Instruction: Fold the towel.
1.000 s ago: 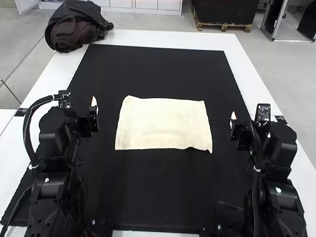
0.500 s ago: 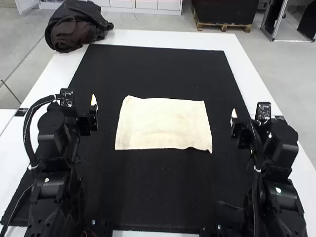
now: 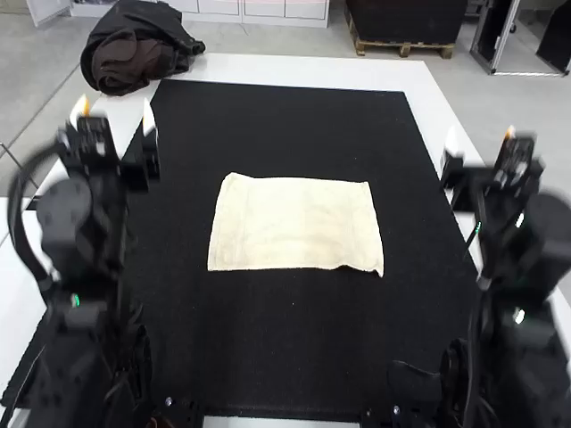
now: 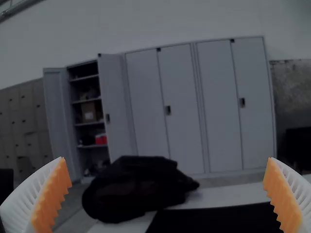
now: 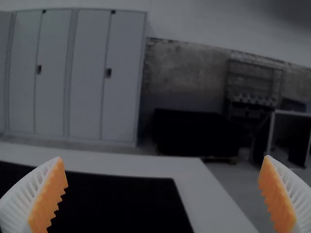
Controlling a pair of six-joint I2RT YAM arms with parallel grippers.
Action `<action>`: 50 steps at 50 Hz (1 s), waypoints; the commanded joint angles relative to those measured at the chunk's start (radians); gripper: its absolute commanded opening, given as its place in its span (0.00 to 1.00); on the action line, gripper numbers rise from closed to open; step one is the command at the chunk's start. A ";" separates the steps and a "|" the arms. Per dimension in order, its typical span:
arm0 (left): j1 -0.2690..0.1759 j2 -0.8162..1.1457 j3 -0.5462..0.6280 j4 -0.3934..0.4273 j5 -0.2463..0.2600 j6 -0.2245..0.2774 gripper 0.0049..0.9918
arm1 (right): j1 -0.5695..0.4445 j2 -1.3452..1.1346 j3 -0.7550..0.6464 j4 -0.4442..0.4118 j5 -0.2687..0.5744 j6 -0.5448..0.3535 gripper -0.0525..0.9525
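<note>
High view first: we find the towel (image 3: 294, 223) lying flat in a rough rectangle, wider than it is deep, near the middle of the black mat (image 3: 294, 357). Its near edge ripples slightly toward the right, where we see the near right corner poke out a little. Off to the towel's left and well apart from it, the left gripper (image 3: 114, 111) has its jaws wide apart; off to the right, the right gripper (image 3: 480, 143) has its jaws spread too. Around the mat we see the white surface (image 3: 294, 71), with a dark cloth bundle (image 3: 134, 45) resting on its far left corner.
</note>
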 commanded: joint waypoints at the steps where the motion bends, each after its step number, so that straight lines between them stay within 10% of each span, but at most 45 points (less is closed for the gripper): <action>1: 0.001 0.193 0.153 0.005 0.014 0.005 0.96 | -0.011 0.226 0.170 0.005 -0.054 0.086 0.96; 23: -0.027 0.959 0.452 -0.125 0.057 -0.061 0.97 | 0.019 0.886 0.344 -0.105 0.020 0.159 0.96; 38: -0.053 1.115 0.455 -0.191 0.000 -0.188 0.97 | 0.079 0.964 0.201 0.027 0.086 0.200 0.95; 50: -0.105 1.212 0.465 -0.210 0.055 -0.182 0.97 | 0.087 0.999 0.196 0.070 0.032 0.183 0.95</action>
